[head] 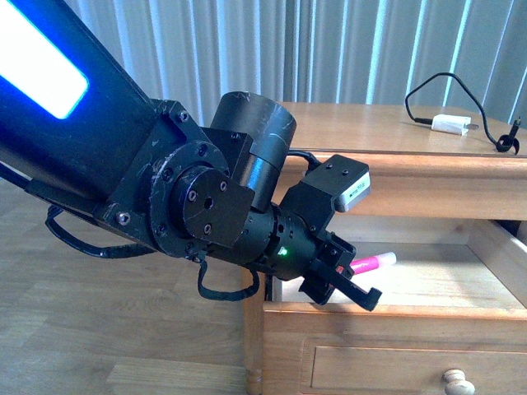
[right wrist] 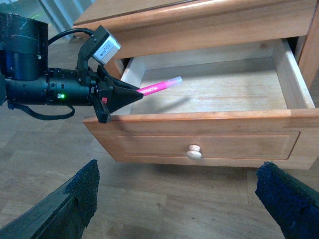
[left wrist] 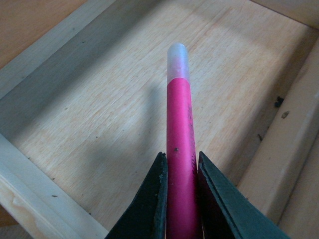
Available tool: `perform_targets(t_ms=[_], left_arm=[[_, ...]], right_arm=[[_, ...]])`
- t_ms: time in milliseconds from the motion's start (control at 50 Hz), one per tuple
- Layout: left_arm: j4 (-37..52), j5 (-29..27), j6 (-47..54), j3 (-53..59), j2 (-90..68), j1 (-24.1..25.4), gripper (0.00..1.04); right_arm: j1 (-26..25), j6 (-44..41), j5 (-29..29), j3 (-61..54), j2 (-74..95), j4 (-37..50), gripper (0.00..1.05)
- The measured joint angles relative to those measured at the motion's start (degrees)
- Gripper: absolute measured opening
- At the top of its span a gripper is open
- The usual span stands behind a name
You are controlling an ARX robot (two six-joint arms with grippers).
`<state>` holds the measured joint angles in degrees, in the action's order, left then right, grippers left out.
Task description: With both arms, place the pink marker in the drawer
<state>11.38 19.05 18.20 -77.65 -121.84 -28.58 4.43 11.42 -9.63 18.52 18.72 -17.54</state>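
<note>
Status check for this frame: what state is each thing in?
drawer: pulled open, nothing lying inside
pink marker: held by one end, in the air over the drawer floor
left gripper: shut on the pink marker
right gripper: open, empty
charger plug: lying on the cabinet top

Soft daylight glows through the curtains (head: 370, 41); the pink marker (left wrist: 179, 149) throws a faint shadow, and wrist views look soft.
</note>
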Motion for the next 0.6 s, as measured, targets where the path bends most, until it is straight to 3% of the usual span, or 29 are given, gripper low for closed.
perform_targets(t_ms=[200,280,480,520,600], left_arm=[[1.6,-2.0,-0.2,-0.1,-0.1,0.1,0.45],[2.8,-4.6,-0.7,0.9,0.9,0.2,0.63],[6.4,-9.1,-3.3,5.4,7.6,1.0,0.97],[7.1,-9.9,-3.5,6.4,9.2,1.3,1.01],[8.5,-12.3,-5.5,9.6,13.9,2.2,0.98]], right_arm=[[0.0,0.0,0.0,0.0,0.0,0.0,0.96],[0.0,0.0,0.0,0.0,0.0,0.0,0.96],[0.0,0.0,0.0,0.0,0.0,0.0,0.96],[0.0,0.0,0.0,0.0,0.0,0.0,0.96],[0.0,0.0,0.0,0.0,0.0,0.0,0.96]])
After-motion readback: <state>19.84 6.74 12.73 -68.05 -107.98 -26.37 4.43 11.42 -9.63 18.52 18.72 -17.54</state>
